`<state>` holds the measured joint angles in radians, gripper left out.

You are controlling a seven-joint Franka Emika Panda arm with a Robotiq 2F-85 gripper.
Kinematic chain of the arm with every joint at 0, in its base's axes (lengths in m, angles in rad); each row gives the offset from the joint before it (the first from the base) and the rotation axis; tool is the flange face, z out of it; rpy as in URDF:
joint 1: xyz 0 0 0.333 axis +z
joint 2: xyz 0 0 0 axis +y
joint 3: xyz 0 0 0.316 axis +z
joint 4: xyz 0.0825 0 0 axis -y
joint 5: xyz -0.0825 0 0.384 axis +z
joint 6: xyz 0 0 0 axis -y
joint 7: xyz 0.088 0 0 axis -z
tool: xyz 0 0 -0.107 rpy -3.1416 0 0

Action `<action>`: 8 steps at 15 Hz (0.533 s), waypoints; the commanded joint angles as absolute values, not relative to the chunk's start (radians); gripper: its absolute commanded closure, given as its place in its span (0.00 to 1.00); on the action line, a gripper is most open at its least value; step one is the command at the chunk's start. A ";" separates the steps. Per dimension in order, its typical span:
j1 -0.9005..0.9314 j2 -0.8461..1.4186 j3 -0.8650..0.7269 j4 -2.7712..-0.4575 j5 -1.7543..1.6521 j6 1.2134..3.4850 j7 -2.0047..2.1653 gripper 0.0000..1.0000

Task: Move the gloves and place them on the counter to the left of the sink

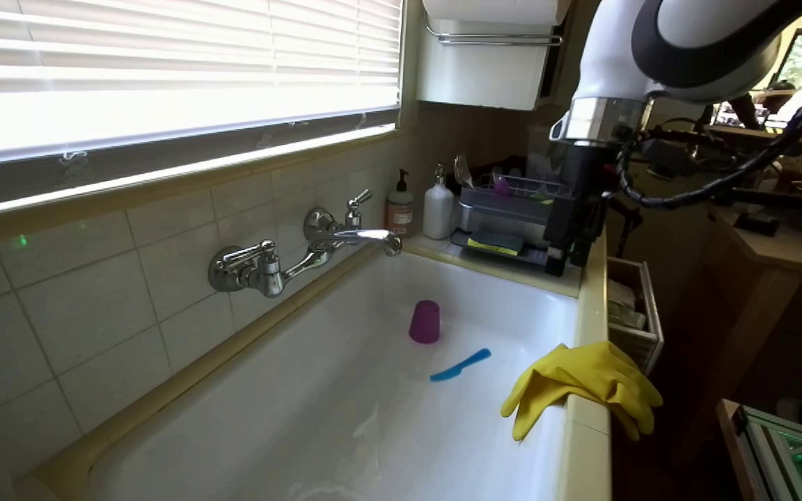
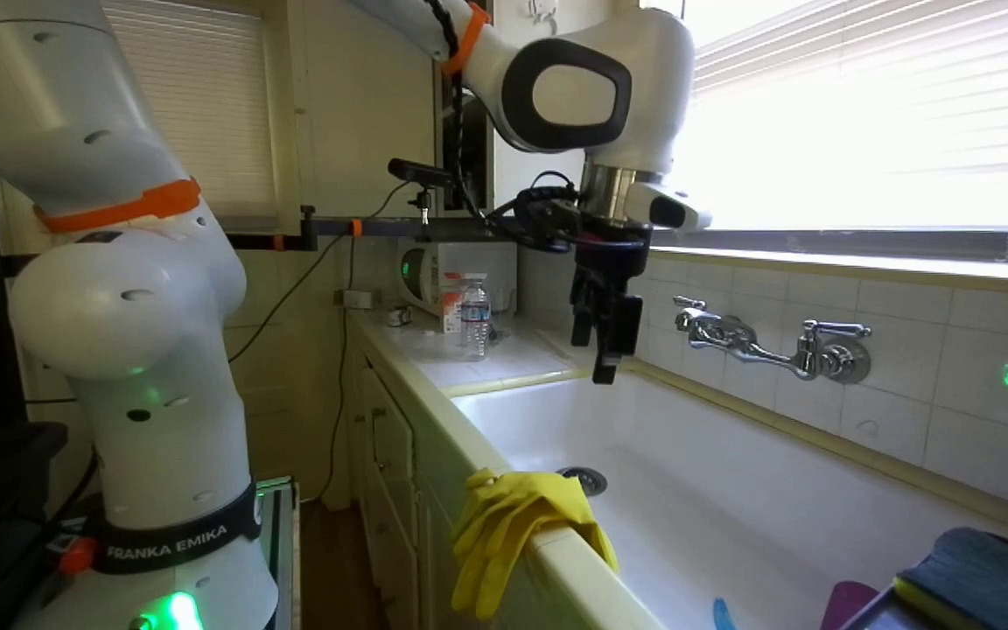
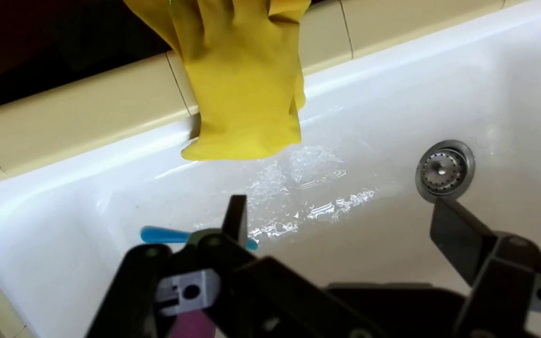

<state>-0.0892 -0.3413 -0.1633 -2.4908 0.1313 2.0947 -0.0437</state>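
Your jaws are spread wide w/ nothing btwn them, up over the sink (image 2: pixel 731 490); the gloves (image 1: pixel 582 378) straddle the front edge of the sink (image 1: pixel 585 466), part dangling inside the sink, part outside. Main risk IMO: if you catch just 1 layer, the rest could slip off that edge, either side, since they're prob only bunched, not joined. Go in too low & you may bump that edge & shove them off

White capitals reading "FRANKA EMIKA" stand between the upper and lower edges of the black band (image 2: pixel 173 544) around the white, rounded robot arm (image 2: pixel 158 420). Labels (image 1: pixel 401 221) on the orange-brown plastic pump bottle (image 1: pixel 401 203) and clear plastic water bottle (image 2: pixel 474 325) are too small to read.
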 commanded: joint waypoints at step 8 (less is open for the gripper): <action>-0.090 -0.075 -0.150 -2.471 0.141 2.179 -0.173 0.00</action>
